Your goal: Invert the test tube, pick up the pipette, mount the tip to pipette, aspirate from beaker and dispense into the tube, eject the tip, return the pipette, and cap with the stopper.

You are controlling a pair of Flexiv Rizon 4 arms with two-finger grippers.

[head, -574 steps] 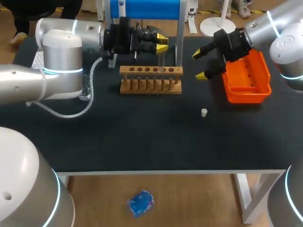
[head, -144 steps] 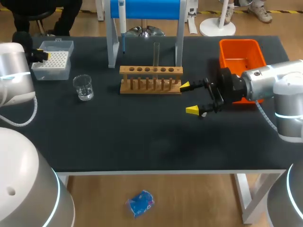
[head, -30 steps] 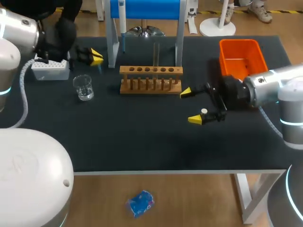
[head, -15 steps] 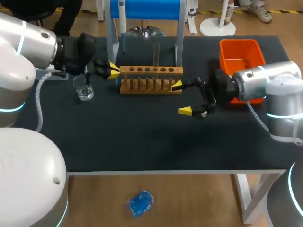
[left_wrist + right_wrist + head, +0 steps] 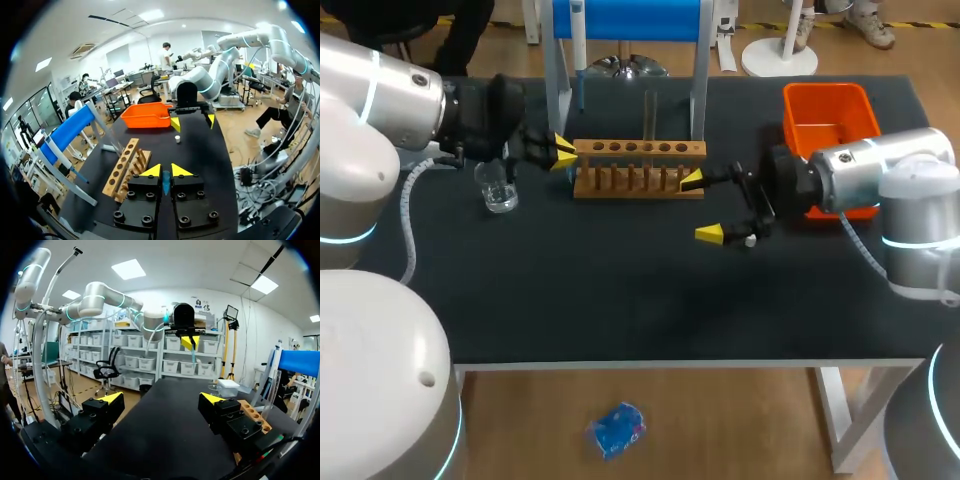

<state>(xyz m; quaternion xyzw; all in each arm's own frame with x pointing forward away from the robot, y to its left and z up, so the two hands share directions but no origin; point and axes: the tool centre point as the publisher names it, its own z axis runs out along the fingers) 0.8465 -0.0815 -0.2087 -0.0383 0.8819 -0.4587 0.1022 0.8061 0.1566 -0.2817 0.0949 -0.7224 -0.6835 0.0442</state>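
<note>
Hovering right gripper (image 5: 705,207): well above the tabletop (image 5: 620,300), a little right of its middle, fingers spread wide with nothing between them, yellow tips pointing toward the left edge.
Stopper (image 5: 751,240): small and white, lying on the tabletop below the right gripper's finger that is nearer the front edge.
Beaker (image 5: 499,187): clear glass, upright toward the left edge.
Rack (image 5: 638,168): wooden, set lengthwise along the back edge, about midway across. Its right end is near the right gripper's farther finger, and its left end is just beside the left gripper (image 5: 564,152).
Left gripper: at the rack's left end and behind the beaker, fingers pressed nearly together on a slim bluish pipette tip (image 5: 165,183) that pokes out between the yellow tips.
Test tube (image 5: 650,112): clear, standing upright in one of the rack's middle holes.
Orange bin (image 5: 825,125): at the back right corner, with the right arm crossing its front part.
Pipette (image 5: 578,45): hanging upright on the blue stand (image 5: 630,18) at the back edge, behind the rack's left end.
</note>
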